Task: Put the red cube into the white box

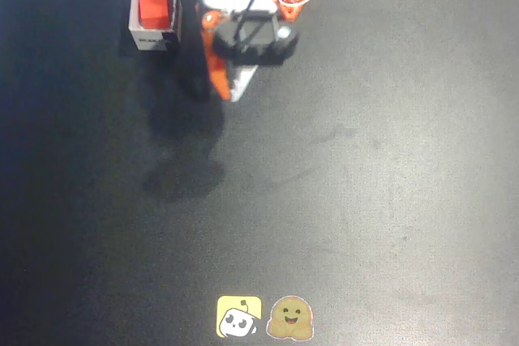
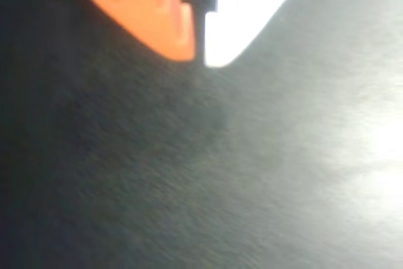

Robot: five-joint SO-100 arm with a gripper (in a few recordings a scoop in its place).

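The red cube point(image 1: 152, 10) sits inside the white box point(image 1: 137, 15), at the far left of the dark tabletop point(image 1: 365, 200) in the overhead view. The box stands upright with its dark label on the near wall, and the cube fills most of the opening. By the look of it, the placing step is already done, and what is in hand is the retreat.

The gripper point(image 1: 229, 93) is just to the right of the box, apart from it, with its tips pointing toward the near side. In the wrist view the gripper point(image 2: 200, 55) shows one orange finger and one white finger pressed tip to tip, with only a thin dark seam between them, so the fingers are clenched and carry nothing. Beneath them is bare tabletop, blurred.

The next move probably calls for little: lift the arm clear and bring it to rest without swinging left, since the box is near enough that a sideways sweep could nudge or tip it.

Counted: one red cube, one white box, one arm with two fingers. At the near edge of the tabletop lie two stickers, a yellow one point(image 1: 238, 317) and a brown smiling one point(image 1: 289, 318), side by side and well apart from the box.
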